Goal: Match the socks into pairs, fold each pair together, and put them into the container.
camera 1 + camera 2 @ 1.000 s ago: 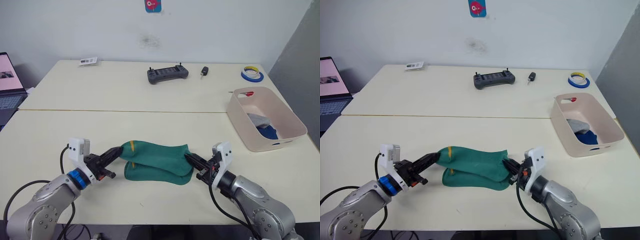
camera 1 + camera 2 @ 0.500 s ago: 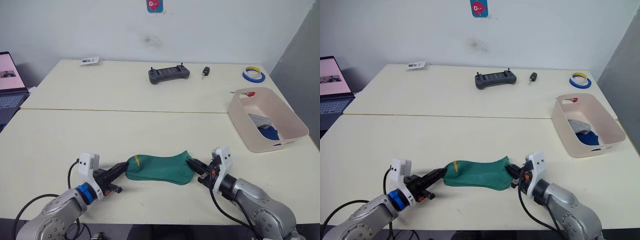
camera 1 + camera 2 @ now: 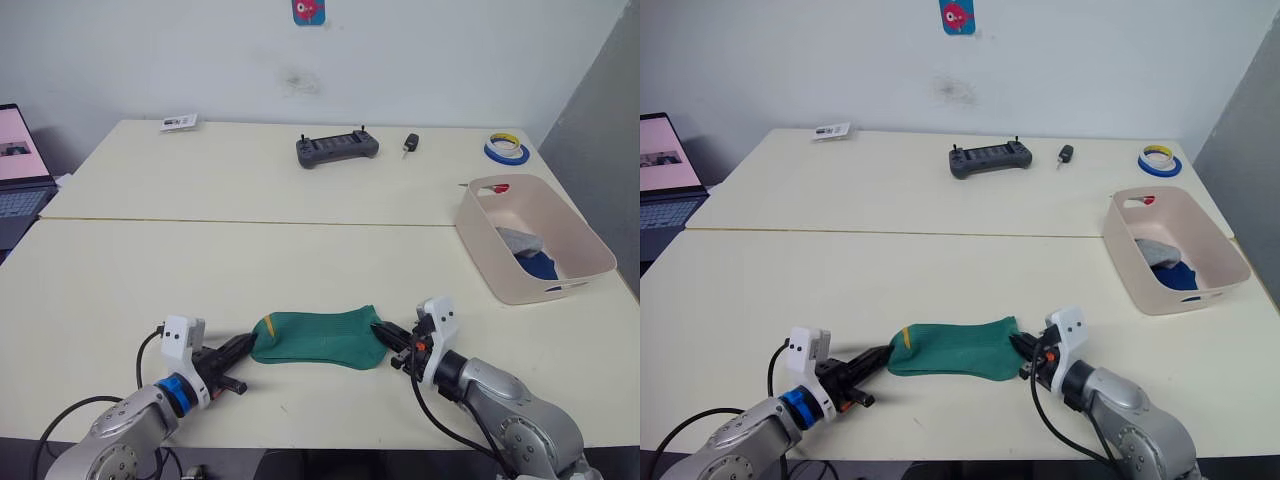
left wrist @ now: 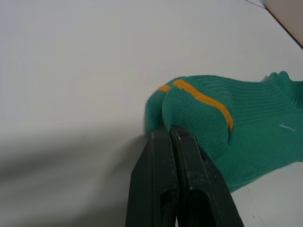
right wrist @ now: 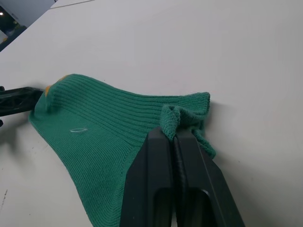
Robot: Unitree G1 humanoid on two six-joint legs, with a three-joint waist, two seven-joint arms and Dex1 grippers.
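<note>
The green socks (image 3: pixel 318 337) lie flat near the front edge of the near table (image 3: pixel 120 280), stretched between the two grippers. The left gripper (image 3: pixel 243 347) pinches the toe end, where a yellow stripe crosses the knit; its fingers (image 4: pixel 161 156) are pressed together on the fabric. The right gripper (image 3: pixel 384 335) is clamped on the bunched cuff at the other end, its fingers (image 5: pixel 161 146) closed tight. Two layers show at the toe, one stripe just behind the other, so both green socks seem stacked, though how well they line up along the length is hard to tell.

The tub (image 3: pixel 480 255) sits well to the right, a little farther back, nothing between it and the socks. Inside it a grey sock (image 3: pixel 518 240) and something dark blue (image 3: pixel 541 264) lie against the left wall, toward the near end; the tub's wall hides most of them, so a count is not possible.

On the far table are a black controller (image 3: pixel 336 149), a small dark key fob (image 3: pixel 410 143), a roll of blue tape (image 3: pixel 504 150) and a small card (image 3: pixel 178 122). A laptop (image 3: pixel 18 165) is cut off at the left edge.
</note>
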